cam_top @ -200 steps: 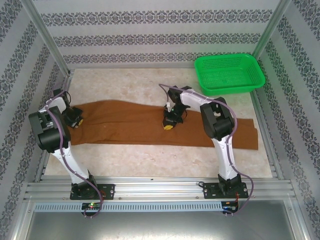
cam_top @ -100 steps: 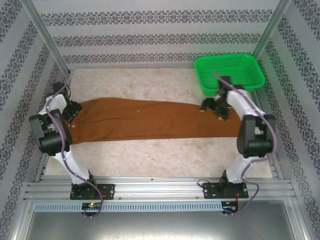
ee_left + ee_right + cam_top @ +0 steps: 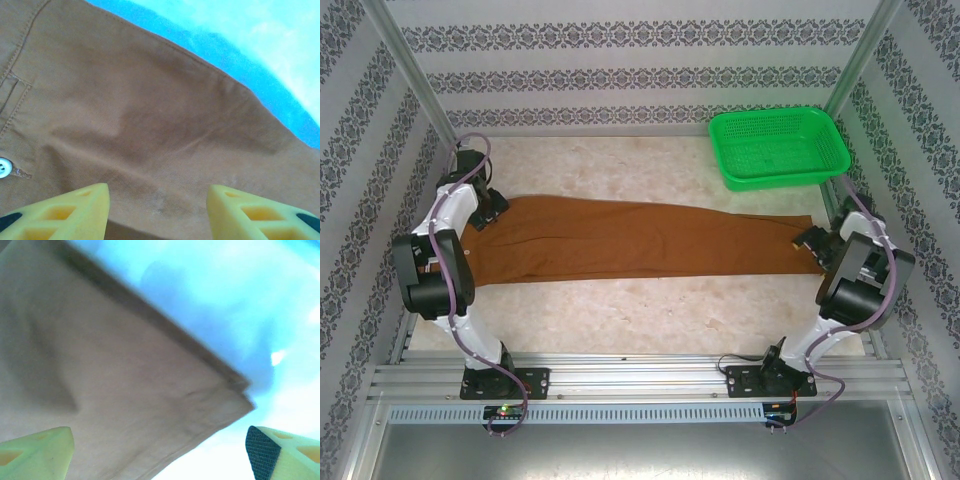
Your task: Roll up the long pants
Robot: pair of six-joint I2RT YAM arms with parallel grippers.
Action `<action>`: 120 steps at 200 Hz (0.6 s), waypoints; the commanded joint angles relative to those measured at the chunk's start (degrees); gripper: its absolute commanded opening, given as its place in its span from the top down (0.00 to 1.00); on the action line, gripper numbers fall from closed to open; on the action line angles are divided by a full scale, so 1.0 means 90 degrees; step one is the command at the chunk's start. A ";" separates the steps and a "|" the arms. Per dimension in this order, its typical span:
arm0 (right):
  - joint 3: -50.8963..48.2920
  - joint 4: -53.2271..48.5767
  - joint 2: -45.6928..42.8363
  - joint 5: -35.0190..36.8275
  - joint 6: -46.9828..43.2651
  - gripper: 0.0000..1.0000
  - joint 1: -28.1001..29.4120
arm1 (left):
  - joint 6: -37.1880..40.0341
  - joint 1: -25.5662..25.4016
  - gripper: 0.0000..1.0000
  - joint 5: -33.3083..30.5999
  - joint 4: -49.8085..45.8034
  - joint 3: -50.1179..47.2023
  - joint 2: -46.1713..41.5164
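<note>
We have the pants (image 3: pixel 640 240) flat across the table (image 3: pixel 650 320), left edge to right edge, nothing rolled yet. Our left gripper (image 3: pixel 488 208) hovers part-open over the waist and our right gripper (image 3: pixel 810 238) wide over the hem, neither holding anything.

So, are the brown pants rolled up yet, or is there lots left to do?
Not yet. Done: the rust-brown cloth long pants lie flat in one long strip. In hand: the left gripper hovers open over the waist end by a white button, and the right gripper hovers open over the hem corner; neither holds cloth. Left: all the rolling, since no roll has started.
</note>
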 commanded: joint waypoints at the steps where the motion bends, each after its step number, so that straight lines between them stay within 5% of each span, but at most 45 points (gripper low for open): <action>1: 0.0023 0.0172 -0.0095 -0.0183 0.0050 0.10 -0.0116 | 0.0186 -0.0156 0.47 0.0066 -0.0157 0.0224 0.0351; 88: 0.0401 0.0560 0.1053 -0.0384 0.0233 0.14 -0.0168 | 0.0301 -0.0397 0.49 0.0030 -0.0165 0.0478 0.0742; 94: 0.0374 0.0614 0.1111 -0.0449 0.0237 0.24 -0.0180 | 0.0317 -0.0395 0.48 0.0040 -0.0168 0.0478 0.0764; 117: 0.0289 0.0765 0.1214 -0.0453 0.0236 0.99 -0.0188 | 0.0328 -0.0395 0.49 0.0132 -0.0147 0.0479 0.0857; 120: 0.0275 0.0761 0.1196 -0.0417 0.0238 1.00 -0.0188 | 0.0324 -0.0400 0.50 0.0140 -0.0139 0.0461 0.0862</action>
